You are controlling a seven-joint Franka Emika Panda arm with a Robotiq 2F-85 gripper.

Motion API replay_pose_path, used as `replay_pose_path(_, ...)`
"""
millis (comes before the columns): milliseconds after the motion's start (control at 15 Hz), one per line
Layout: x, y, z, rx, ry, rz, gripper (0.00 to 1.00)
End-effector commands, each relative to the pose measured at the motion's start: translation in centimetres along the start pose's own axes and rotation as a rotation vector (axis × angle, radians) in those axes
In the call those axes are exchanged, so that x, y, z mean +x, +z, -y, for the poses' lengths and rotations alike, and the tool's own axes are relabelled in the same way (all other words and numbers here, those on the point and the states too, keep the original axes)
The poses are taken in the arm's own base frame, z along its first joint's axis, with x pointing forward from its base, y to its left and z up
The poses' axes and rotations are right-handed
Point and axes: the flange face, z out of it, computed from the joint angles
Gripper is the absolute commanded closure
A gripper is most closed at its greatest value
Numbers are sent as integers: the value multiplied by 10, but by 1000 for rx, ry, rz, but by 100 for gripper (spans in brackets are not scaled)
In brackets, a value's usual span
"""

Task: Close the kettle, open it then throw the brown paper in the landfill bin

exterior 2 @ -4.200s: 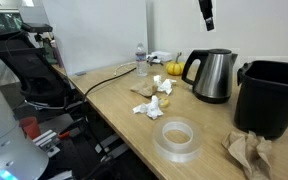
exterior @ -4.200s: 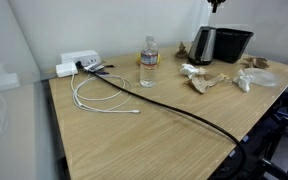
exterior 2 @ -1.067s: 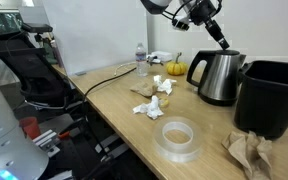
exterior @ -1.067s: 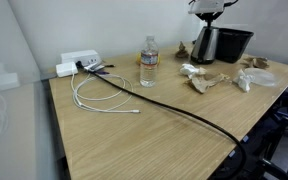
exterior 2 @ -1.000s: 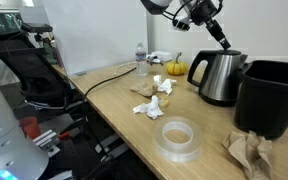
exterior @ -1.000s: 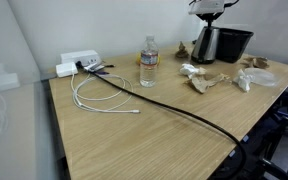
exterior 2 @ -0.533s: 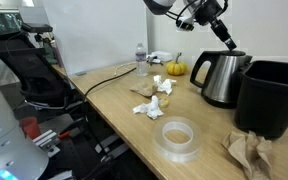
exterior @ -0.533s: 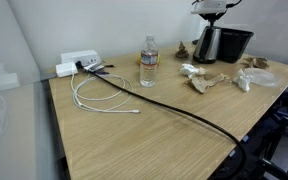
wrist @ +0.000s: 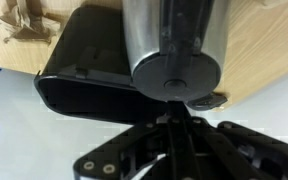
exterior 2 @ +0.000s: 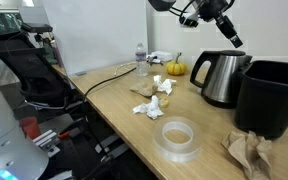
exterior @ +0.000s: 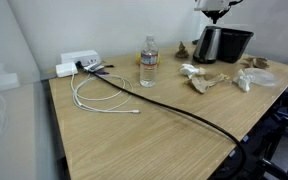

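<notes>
The steel kettle (exterior 2: pixel 221 79) stands at the far end of the table next to the black landfill bin (exterior 2: pixel 275 97). Both exterior views show it (exterior: pixel 205 45). In the wrist view its lid (wrist: pixel 174 68) looks down and closed, directly under the camera. My gripper (exterior 2: pixel 233 41) hangs just above the kettle's top with its fingers (wrist: pixel 174 108) shut together and holding nothing. The crumpled brown paper (exterior 2: pixel 249 153) lies on the table in front of the bin. It also shows in the wrist view (wrist: pixel 22 28).
A clear tape roll (exterior 2: pixel 177 138), crumpled white and brown scraps (exterior 2: pixel 153 103), a water bottle (exterior: pixel 149 62) and a small orange pumpkin (exterior 2: pixel 174 68) lie on the table. A white cable (exterior: pixel 97 97), a power strip (exterior: pixel 79 62) and a thick black cable (exterior: pixel 184 112) cross the table.
My gripper came slightly down and across to the kettle's lid. Over the last second it has shifted slightly toward the bin side and lifted a little off the lid.
</notes>
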Motion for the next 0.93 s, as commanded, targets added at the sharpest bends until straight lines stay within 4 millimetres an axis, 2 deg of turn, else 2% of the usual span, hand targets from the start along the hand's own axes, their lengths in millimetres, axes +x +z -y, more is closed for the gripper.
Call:
replay_pose_path(0, 0, 0, -7, 25, 9, 20, 100)
replay_pose_path(533, -1, 1, -8, 22, 6, 43, 100)
replay_pose_path(600, -10, 6, -4, -1, 22, 53, 100)
replay_pose_path(867, -11, 9, -3, 2, 22, 63, 100)
